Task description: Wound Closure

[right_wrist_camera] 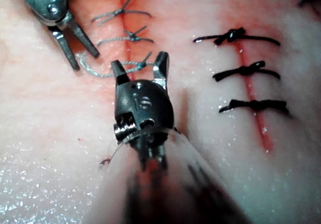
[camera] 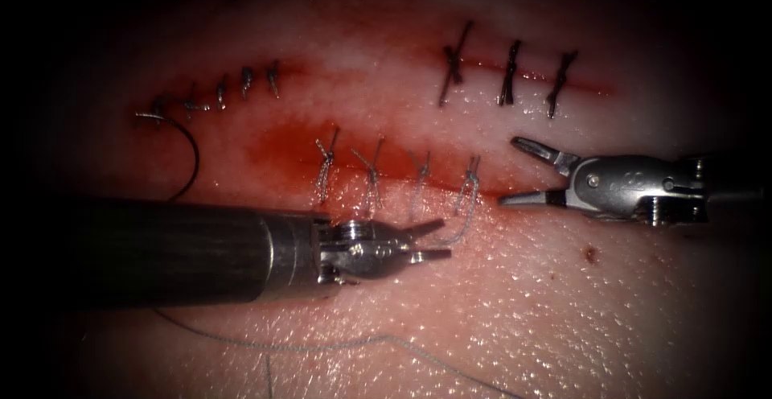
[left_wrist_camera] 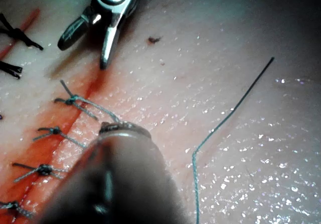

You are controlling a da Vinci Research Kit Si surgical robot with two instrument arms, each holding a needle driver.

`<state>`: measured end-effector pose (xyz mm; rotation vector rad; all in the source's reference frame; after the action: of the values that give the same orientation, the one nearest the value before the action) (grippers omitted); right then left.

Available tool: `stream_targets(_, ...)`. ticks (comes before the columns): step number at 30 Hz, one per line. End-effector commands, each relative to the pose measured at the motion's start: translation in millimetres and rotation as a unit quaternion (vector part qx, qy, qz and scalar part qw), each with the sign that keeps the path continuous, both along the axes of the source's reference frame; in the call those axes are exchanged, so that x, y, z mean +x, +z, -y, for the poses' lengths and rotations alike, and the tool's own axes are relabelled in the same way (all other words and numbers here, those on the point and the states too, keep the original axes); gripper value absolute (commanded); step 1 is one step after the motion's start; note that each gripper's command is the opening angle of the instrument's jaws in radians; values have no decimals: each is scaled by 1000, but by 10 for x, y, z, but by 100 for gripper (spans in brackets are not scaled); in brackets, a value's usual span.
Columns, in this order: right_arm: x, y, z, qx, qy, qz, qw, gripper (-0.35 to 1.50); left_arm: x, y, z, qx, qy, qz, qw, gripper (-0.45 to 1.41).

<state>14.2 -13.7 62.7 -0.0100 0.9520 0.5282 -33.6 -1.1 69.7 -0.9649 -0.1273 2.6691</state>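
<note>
The tissue point(camera: 563, 310) has a red-stained cut point(camera: 281, 154) crossed by several grey stitches point(camera: 371, 175). My left tool point(camera: 434, 240) lies just below the cut's right end with its jaws open and nothing gripped. A loose grey thread loop point(camera: 465, 210) hangs from the last stitch and ends near its tips. The same tool point(right_wrist_camera: 85, 59) also appears in the right wrist view. My right tool point(camera: 509, 171) point(right_wrist_camera: 139, 62) point(left_wrist_camera: 83, 53) sits right of the cut, jaws wide open and empty. A dark curved needle point(camera: 195, 158) lies far left, held by neither tool. I cannot tell if it is in the tissue.
Two other closed cuts run above: one with thick dark stitches point(camera: 509, 73) at upper right, one with small dark stitches point(camera: 233, 85) at upper left. A loose grey thread point(camera: 338, 343) point(left_wrist_camera: 220, 128) trails over the near tissue. A small dark spot point(camera: 593, 254) marks the tissue below the right tool.
</note>
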Motion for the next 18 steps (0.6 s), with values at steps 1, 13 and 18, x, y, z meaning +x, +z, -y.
stream_targets(1,7,6,6,1,-1,-1,1000,99,-4,7,6,4,-1,1,1000,21)
stream_targets(13,34,18,24,-87,-110,39,989,106,10,-4,-7,2,-20,-3,1000,-45)
stream_targets(18,62,24,30,-157,-144,59,975,125,12,-27,-17,-4,-50,5,999,-45)
